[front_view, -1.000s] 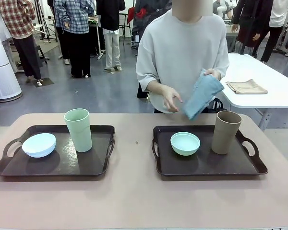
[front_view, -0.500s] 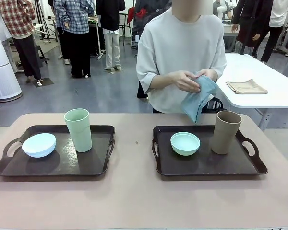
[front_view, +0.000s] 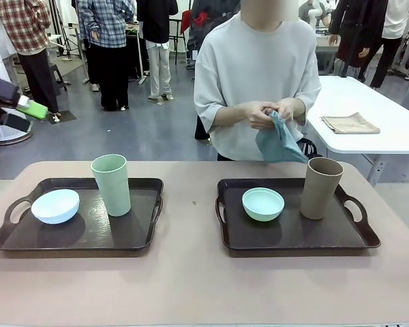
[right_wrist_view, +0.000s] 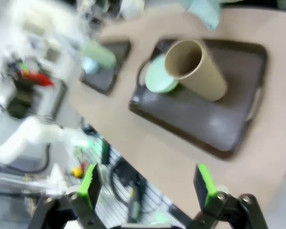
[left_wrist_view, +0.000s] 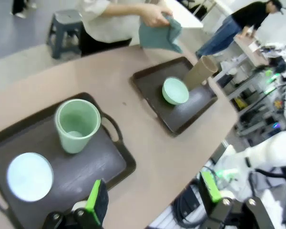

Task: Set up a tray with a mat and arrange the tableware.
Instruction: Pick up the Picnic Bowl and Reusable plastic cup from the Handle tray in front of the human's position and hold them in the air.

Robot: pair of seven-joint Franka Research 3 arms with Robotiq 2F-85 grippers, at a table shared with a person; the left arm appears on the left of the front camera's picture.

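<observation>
Two dark trays lie on the table. The left tray (front_view: 140, 231) holds a pale blue bowl (front_view: 55, 206) and a light green cup (front_view: 111, 184). On the right tray (front_view: 293, 235) stand a mint green bowl (front_view: 263, 204) and a brown cup (front_view: 321, 187). Across the table a person grips a blue cloth mat (front_view: 281, 139) in both hands, above the right tray's far edge. My left gripper (front_view: 20, 112) hangs high at the far left, open (left_wrist_view: 152, 195), above the left tray's cup (left_wrist_view: 76, 125) and bowl (left_wrist_view: 29, 176). My right gripper (right_wrist_view: 148, 186) is open, high up and short of the right tray; that view is blurred.
A folded beige cloth (front_view: 350, 123) lies on a white table behind the person at the right. Bare tabletop runs between the trays and along the near edge. Several people stand in the background.
My left gripper has come into the front view at the upper left. The person has brought the other hand to the blue cloth, which now hangs from both hands.
</observation>
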